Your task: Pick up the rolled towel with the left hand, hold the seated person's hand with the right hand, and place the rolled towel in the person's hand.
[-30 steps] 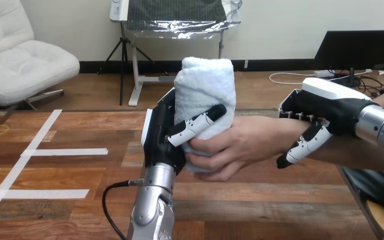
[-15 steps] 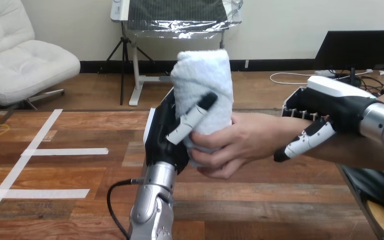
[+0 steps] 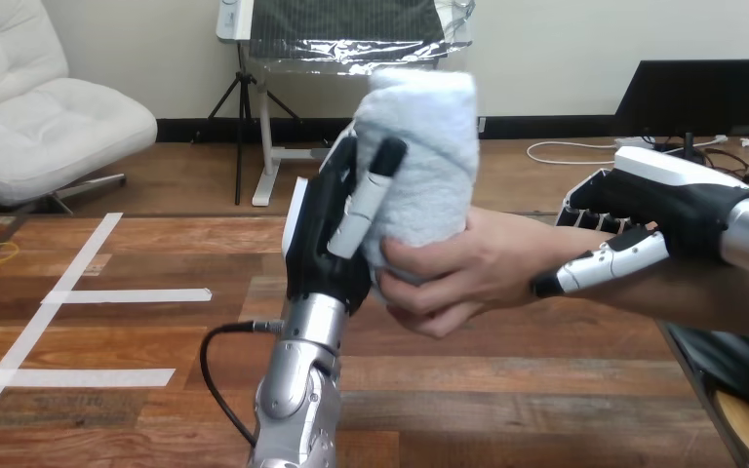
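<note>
**Above the Table: Releasing the Towel**

Over mid-table the rolled towel (image 3: 429,156) stands upright, its lower end wrapped by the person's hand (image 3: 458,278). The left hand (image 3: 324,229) rests against it, fingers nearly straight. The right hand (image 3: 678,200) clasps the person's wrist (image 3: 536,244), fingers behind and thumb in front. Draw the left hand away sideways without dragging the towel, and steady the wrist. The wooden table (image 3: 137,331) below carries white tape strips (image 3: 127,295).
</note>
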You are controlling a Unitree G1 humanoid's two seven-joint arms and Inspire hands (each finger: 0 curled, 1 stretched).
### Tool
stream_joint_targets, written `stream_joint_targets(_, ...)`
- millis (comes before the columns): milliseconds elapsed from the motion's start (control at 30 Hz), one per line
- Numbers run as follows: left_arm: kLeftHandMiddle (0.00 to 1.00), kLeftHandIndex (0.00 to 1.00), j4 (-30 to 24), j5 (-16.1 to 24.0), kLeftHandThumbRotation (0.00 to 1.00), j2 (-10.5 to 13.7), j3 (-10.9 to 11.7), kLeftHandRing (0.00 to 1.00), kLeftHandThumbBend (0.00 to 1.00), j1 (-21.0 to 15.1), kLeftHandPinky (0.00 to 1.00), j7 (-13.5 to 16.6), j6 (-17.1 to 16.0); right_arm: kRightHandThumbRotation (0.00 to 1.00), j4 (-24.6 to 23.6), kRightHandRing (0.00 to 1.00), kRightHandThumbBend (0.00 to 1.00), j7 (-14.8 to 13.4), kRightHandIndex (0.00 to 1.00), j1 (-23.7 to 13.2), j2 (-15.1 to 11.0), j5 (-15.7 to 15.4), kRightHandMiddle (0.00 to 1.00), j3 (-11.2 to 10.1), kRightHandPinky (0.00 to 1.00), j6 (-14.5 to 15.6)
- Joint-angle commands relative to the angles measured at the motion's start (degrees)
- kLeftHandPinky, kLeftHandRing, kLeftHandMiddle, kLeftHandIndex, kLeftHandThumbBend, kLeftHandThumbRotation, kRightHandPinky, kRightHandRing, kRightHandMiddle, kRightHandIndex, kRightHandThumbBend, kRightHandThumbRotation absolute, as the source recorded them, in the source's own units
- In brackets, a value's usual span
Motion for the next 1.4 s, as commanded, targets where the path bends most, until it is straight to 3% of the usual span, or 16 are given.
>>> stream_joint_targets(0, 0.87, 0.84, -3.4, 1.4, 0.99, -3.6, -0.1, 0.93, 0.82, -2.5, 0.99, 0.8, -1.2, 0.82, -0.1, 0.78, 1.00, 0.3, 0.82, 1.5, -1.6, 1.1, 0.80, -1.6, 0.64, -0.1)
stream_joint_targets(267, 0.89, 0.84, -4.6, 2.3, 1.00, -2.5, 0.2, 0.96, 0.81, -1.0, 1.00, 1.2, -1.3, 0.89, -1.2, 0.87, 1.00, -1.1, 0.89, 2.8, -2.1, 0.7, 0.88, -2.6, 0.68, -0.7)
stream_joint_targets(500, 0.89, 0.85, -5.6, 2.7, 1.00, -1.7, 0.4, 0.97, 0.79, 0.2, 1.00, 1.1, -1.7, 0.93, -2.3, 0.89, 1.00, -2.7, 0.92, 4.1, -2.3, 0.3, 0.91, -3.3, 0.69, -0.8)
stream_joint_targets(800, 0.88, 0.85, -8.2, 4.8, 1.00, -0.5, 0.2, 0.96, 0.79, 2.7, 1.00, 1.9, -2.1, 0.98, -3.7, 0.89, 1.00, -9.0, 0.93, 6.8, -0.6, 0.7, 0.91, -5.3, 0.69, -1.4)
stream_joint_targets(1000, 0.88, 0.84, -10.2, 6.6, 1.00, 0.3, -0.1, 0.94, 0.79, 4.7, 1.00, 2.6, -3.5, 1.00, -4.8, 0.88, 1.00, -14.9, 0.93, 8.8, 1.9, 1.1, 0.90, -7.2, 0.69, -1.3)
stream_joint_targets(1200, 0.87, 0.84, -12.6, 9.4, 1.00, 1.2, -0.4, 0.92, 0.80, 6.7, 1.00, 4.7, -4.2, 1.00, -6.0, 0.90, 0.95, -18.5, 0.94, 10.5, 5.0, 4.6, 0.92, -9.7, 0.74, -1.4)
stream_joint_targets(1367, 0.87, 0.83, -15.9, 10.5, 1.00, 1.8, -0.8, 0.92, 0.82, 9.0, 0.99, 5.3, -3.8, 1.00, -6.5, 0.92, 0.88, -21.7, 0.94, 12.0, 8.1, 9.0, 0.94, -12.2, 0.77, -4.0)
